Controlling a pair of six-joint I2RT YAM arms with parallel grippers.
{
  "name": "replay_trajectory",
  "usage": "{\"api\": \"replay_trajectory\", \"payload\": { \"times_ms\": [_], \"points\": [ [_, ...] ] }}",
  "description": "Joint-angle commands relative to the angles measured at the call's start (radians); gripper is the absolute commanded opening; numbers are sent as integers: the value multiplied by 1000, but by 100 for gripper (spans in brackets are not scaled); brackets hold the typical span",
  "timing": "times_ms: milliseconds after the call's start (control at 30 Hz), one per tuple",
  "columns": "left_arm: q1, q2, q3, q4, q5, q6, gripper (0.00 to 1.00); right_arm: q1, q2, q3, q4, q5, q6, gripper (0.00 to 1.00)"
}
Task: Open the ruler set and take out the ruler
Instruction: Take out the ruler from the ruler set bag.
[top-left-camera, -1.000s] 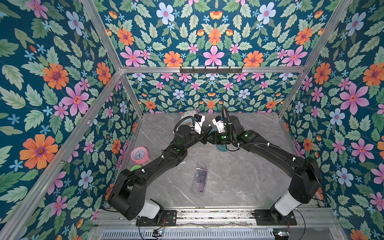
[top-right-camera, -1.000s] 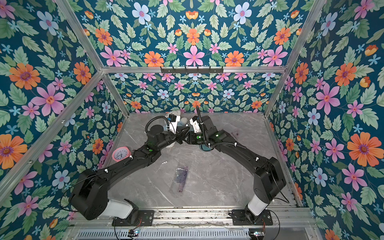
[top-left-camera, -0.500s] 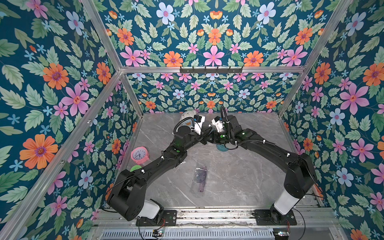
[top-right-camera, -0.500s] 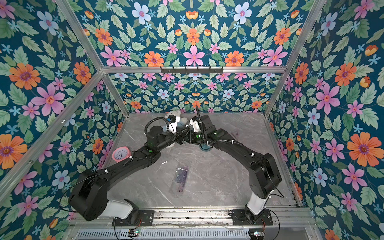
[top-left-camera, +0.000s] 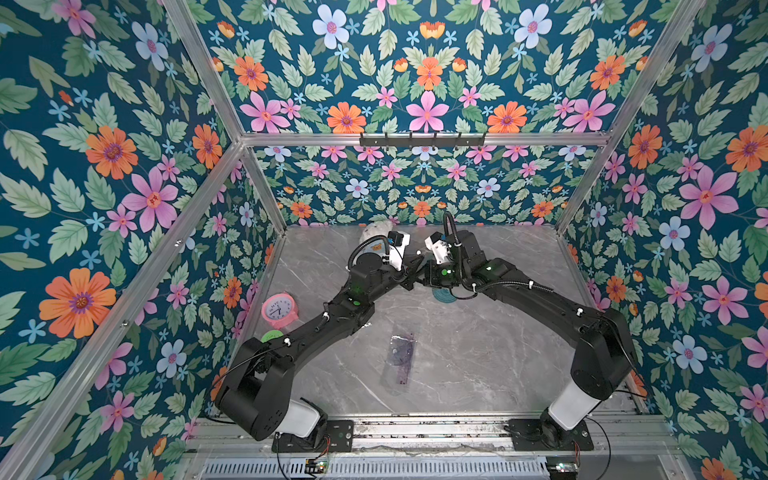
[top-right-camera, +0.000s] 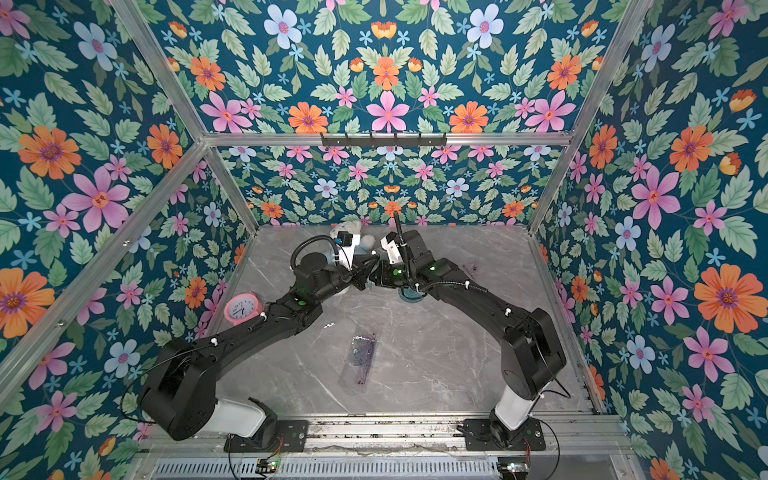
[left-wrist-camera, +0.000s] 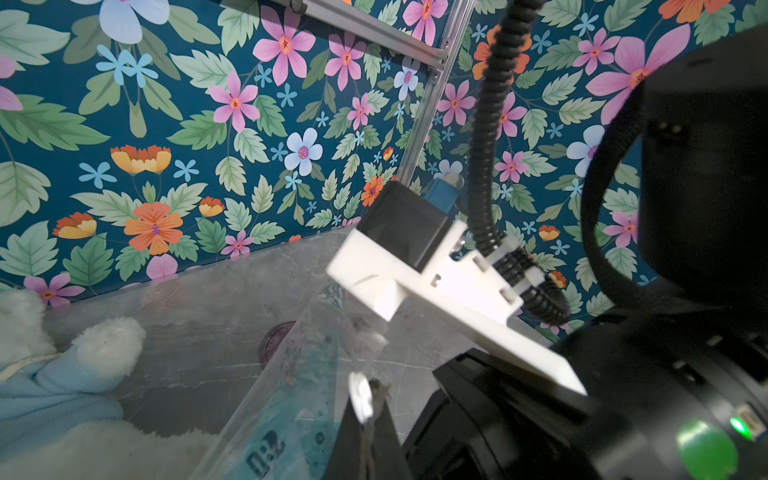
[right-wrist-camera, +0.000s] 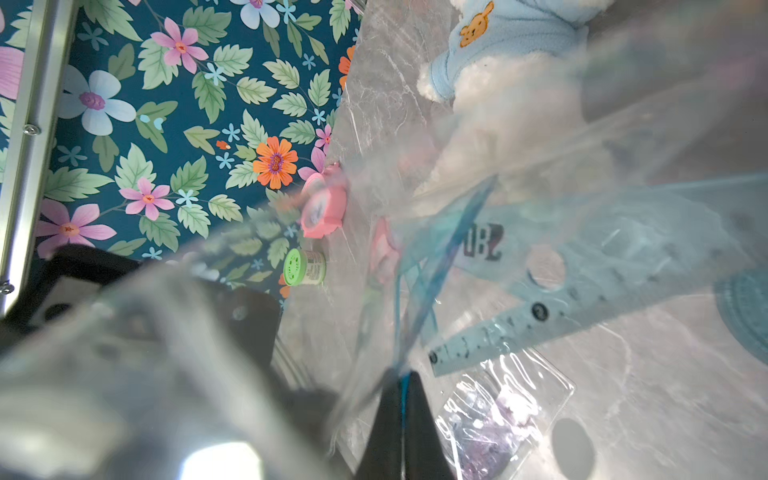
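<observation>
Along the left edge of the tabletop (top-left-camera: 478, 374), a pink clock (top-left-camera: 279, 309) and a green jar (top-left-camera: 272, 336) stand well apart from the work.

Step in hand, as judged: opening the pouch. The ruler is not yet out.

Left gripper (left-wrist-camera: 371, 409): jaws closed to a pinch on one edge of the ruler set (left-wrist-camera: 291, 395), a clear pouch held aloft at rear centre where the two arms meet. The pinch sits right at a white snap stud (left-wrist-camera: 360, 401). It touches nothing else.

Ruler set: the pale blue ruler (right-wrist-camera: 590, 309) lies slanted inside the film, among other blue pieces that glare prevents me from separating. Whether the flap is free cannot be told. A second, purple pouch (top-left-camera: 402, 353) lies flat on the tabletop nearer the front, untouched.

Right gripper (right-wrist-camera: 402, 386): jaws likewise closed tight, nipping the film along a thin blue strip (right-wrist-camera: 436, 266). The grip is on the pouch, not on the ruler.

Next move, as judged: the grippers draw apart, left holding firm at the stud while right peels its layer away to open the mouth. One gripper then releases and takes the ruler's end. Risk: film slipping, or both layers pinched together.
</observation>
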Motion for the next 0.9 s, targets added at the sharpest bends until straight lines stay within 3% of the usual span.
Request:
{"api": "replay_trajectory", "payload": {
  "times_ms": [0, 867],
  "points": [
    [-1, 1, -2, 50, -7, 13, 0, -1, -13, -5, 32, -8, 7, 1],
    [25, 29, -23, 106, -58, -46, 0, -59, -165, -84, -39, -36, 10, 0]
  ]
}}
